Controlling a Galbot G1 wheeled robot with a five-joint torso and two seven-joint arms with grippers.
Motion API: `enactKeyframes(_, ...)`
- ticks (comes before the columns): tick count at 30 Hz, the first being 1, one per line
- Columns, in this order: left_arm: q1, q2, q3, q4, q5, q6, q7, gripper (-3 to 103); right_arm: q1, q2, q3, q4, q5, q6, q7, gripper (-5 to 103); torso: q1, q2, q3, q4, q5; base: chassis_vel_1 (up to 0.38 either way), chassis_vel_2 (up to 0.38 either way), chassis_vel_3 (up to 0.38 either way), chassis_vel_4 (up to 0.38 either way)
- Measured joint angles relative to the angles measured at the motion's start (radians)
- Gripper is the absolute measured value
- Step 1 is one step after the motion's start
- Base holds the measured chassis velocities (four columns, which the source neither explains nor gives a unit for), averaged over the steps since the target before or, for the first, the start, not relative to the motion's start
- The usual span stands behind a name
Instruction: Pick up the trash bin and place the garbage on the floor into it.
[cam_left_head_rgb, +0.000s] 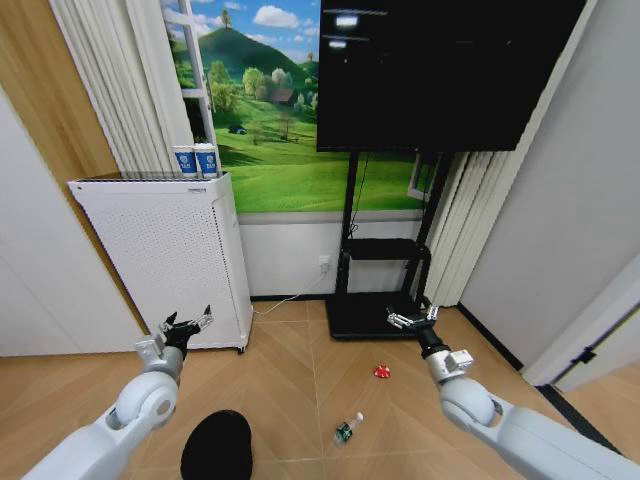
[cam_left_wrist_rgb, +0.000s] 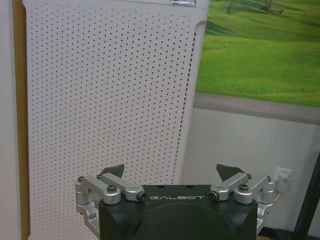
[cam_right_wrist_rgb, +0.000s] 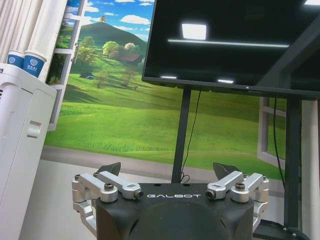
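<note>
The trash bin (cam_left_head_rgb: 217, 446) is a small round black bucket, matt and dark, standing on the wooden floor (cam_left_head_rgb: 300, 380) at the lower edge of the head view, just beside the left forearm. The floor is pale brown boards laid in a herringbone pattern. On it lies a little clear plastic bottle (cam_left_head_rgb: 347, 428) with a green label, on its side, to the right of the bin. Farther off, a crumpled red-and-white wrapper (cam_left_head_rgb: 382, 371) sits near the black flat base of the TV stand (cam_left_head_rgb: 370, 315).

The left gripper (cam_left_head_rgb: 187, 325) is held up in the air in front of the white cabinet (cam_left_head_rgb: 175, 260), a tall box of perforated sheet with rounded corners. Its jaws stand wide apart and hold nothing. The bin is below and behind it, well apart from the jaws.

The right gripper (cam_left_head_rgb: 412, 318) hovers over the stand's base, its jaws likewise spread wide and empty. The wrapper lies on the floor below it and a little nearer the robot; the bottle is farther still.

Two blue-and-white paper cups (cam_left_head_rgb: 196, 160) stand on top of the cabinet. A large glossy black screen (cam_left_head_rgb: 440, 70) hangs on the stand's two slim metal posts.
</note>
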Motion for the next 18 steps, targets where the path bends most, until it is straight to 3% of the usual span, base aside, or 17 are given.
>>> enactKeyframes(7,0.178,-0.040,-0.055,-0.044,0.040,0.000,0.014,100,-0.009,0.026,-0.016,-0.010,-0.023,0.000,0.001,100,-0.016,-0.037,-0.021,0.0005,0.0000,0.000,0.000,0.000,0.000)
enactKeyframes(18,0.298,-0.068,-0.088,-0.075,0.089,-0.008,0.033,100,-0.018,0.035,-0.019,-0.017,-0.040,0.002,0.002,100,-0.031,-0.077,-0.046,0.0000,0.0000,0.000,0.000,0.000,0.000)
